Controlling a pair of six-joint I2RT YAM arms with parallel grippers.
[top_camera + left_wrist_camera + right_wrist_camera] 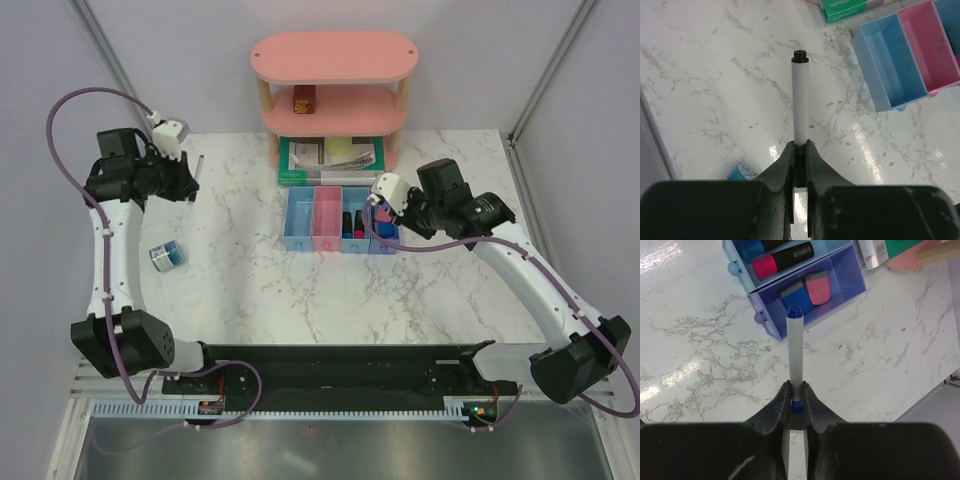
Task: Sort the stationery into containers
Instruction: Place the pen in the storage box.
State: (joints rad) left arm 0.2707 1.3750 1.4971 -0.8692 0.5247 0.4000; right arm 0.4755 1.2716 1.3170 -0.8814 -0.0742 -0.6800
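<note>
Both arms are loaded. The right gripper (pixel 796 387) is clenched on a blue-capped pen (pixel 795 350) that sticks straight out past the fingertips. The cap sits at the near wall of the purple-blue tray (pixel 840 275), the right end of the tray row (pixel 327 215), so this arm is the nearer one. The pen's long axis runs oblique to that tray's long axis, so I'd expect a wrist turn before any drop. That tray already holds a pink eraser (pixel 817 285) and a small blue piece (pixel 792 292). The tray next to it on the left holds a pink highlighter (pixel 782 257) and a black-and-blue one (pixel 757 246). The left gripper (pixel 800 147) is clamped on a black-capped pen (pixel 800 100), well apart from the row's left end. The row lies to the right of the pen tip. The light blue tray (pixel 890 75) at that end and the pink tray (pixel 935 50) beside it look bare where visible, so my guess is the pens go there, which favours the left arm. The tape roll (pixel 167 255) lies loose left of the row, toward the robot. The table (pixel 250 270) is glossy marble-print with glare, and nothing lies between the left gripper and the row. The green books (pixel 330 160) and pink shelf (pixel 333 60) sit just behind the row, so room at its far end is tight.
</note>
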